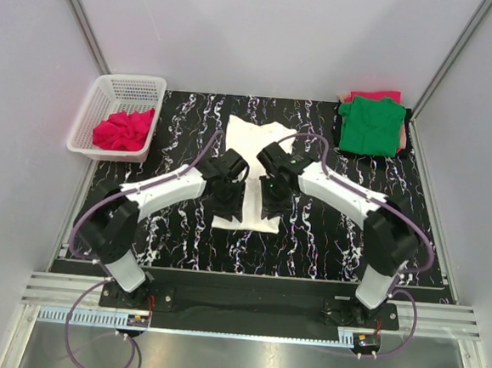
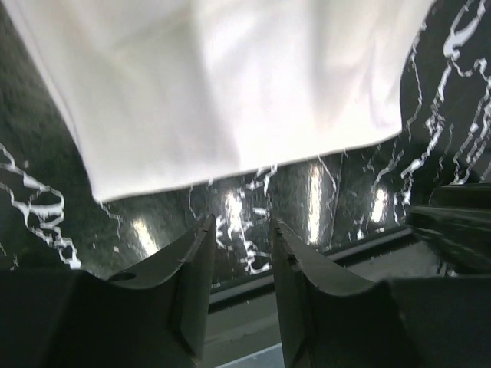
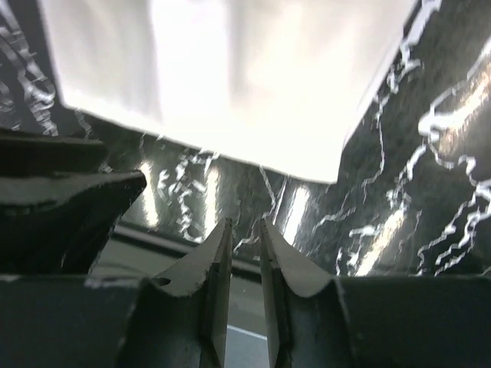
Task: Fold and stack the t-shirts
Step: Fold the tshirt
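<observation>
White shirt [image 1: 251, 138]: lies flat at the middle of the bench [image 1: 335, 238], partly folded into a tall strip.
Long axis: runs from the near side to the far side, in line with the gap between the two arms.
Ends: a straight edge faces the arm bases; the far end is wider, with a flap poking out to the right. I cannot tell which end holds the neck.
Left gripper [image 1: 227, 201]: over the near left part of the white shirt. In the left wrist view [image 2: 242, 224] its fingers stand apart with nothing between them, released, and the shirt's edge [image 2: 230, 92] lies on the bench just past the tips.
Right gripper [image 1: 272, 201]: over the near right part, close beside the left one. In the right wrist view [image 3: 245, 224] the fingers are parted by a narrow slit and hold nothing; the shirt's corner [image 3: 230, 77] lies just beyond them.
Green shirt [image 1: 370, 126]: folded to a rough square at the far right corner of the bench, well apart from the white one.
Red shirt [image 1: 368, 96]: folded under the green one, showing along its far and right edges.
Basket [image 1: 131, 79]: white, at the far left, partly off the bench edge.
Red cloth [image 1: 122, 130]: crumpled in a heap inside the basket, with no clear direction.
</observation>
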Controlling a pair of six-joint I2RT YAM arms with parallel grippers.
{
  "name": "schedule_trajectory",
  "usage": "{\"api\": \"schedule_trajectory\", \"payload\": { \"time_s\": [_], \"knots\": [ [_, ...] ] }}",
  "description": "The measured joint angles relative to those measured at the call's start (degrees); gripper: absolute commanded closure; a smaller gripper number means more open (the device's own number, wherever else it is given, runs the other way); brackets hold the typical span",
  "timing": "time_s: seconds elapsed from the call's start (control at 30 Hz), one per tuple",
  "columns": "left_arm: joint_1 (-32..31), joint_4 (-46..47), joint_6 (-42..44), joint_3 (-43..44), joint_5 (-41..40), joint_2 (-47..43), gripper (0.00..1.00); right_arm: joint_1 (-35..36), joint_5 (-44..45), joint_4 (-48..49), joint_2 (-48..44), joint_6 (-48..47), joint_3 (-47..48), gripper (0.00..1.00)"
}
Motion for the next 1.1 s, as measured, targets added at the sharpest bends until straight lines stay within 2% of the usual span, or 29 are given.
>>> {"api": "schedule_trajectory", "payload": {
  "time_s": [0.23, 0.47, 0.57, 0.6, 0.7, 0.73, 0.77, 0.83, 0.87, 0.9, 1.1],
  "knots": [
    [1.51, 1.44, 1.57, 1.38, -0.68, 8.04, 0.63, 0.0, 0.46, 0.66, 10.69, -2.67, 1.22, 0.73],
    [3.5, 1.95, 3.15, 2.43, -0.63, 10.32, 0.64, -0.07, 0.5, 0.9, 12.98, -4.13, 2.64, 0.74],
    [3.5, 2.4, 3.67, 2.62, -0.57, 10.6, 0.66, -0.22, 0.48, 1.4, 13.18, -4.55, 2.84, 0.77],
    [3.5, 2.45, 3.74, 2.62, -0.5, 10.82, 0.67, -0.26, 0.48, 1.55, 13.33, -4.63, 2.84, 0.85],
    [3.5, 2.67, 3.82, 2.56, -0.37, 11.32, 0.71, -0.28, 0.48, 1.88, 13.66, -5.01, 2.6, 0.91],
    [3.5, 2.78, 3.91, 2.49, -0.35, 11.39, 0.76, -0.28, 0.48, 2.03, 13.66, -5.03, 2.4, 0.98],
    [3.5, 2.86, 3.96, 2.4, -0.33, 11.39, 0.8, -0.31, 0.46, 2.32, 13.68, -5.05, 2.12, 1.0],
    [3.5, 3.45, 4.02, 1.95, -0.07, 11.41, 0.89, -0.31, 0.44, 2.82, 13.84, -5.16, 1.46, 1.0],
    [3.5, 3.82, 3.93, 1.68, 0.07, 11.5, 0.98, -0.31, 0.39, 3.04, 14.03, -5.07, 1.18, 1.0],
    [3.48, 3.98, 3.85, 1.46, 0.26, 11.72, 1.0, -0.31, 0.35, 3.3, 14.25, -5.07, 0.87, 1.0],
    [3.32, 6.8, 3.3, -1.07, 1.11, 10.43, 1.0, -0.52, -0.35, 4.68, 13.84, -4.74, -0.81, 1.0]
  ]
}}
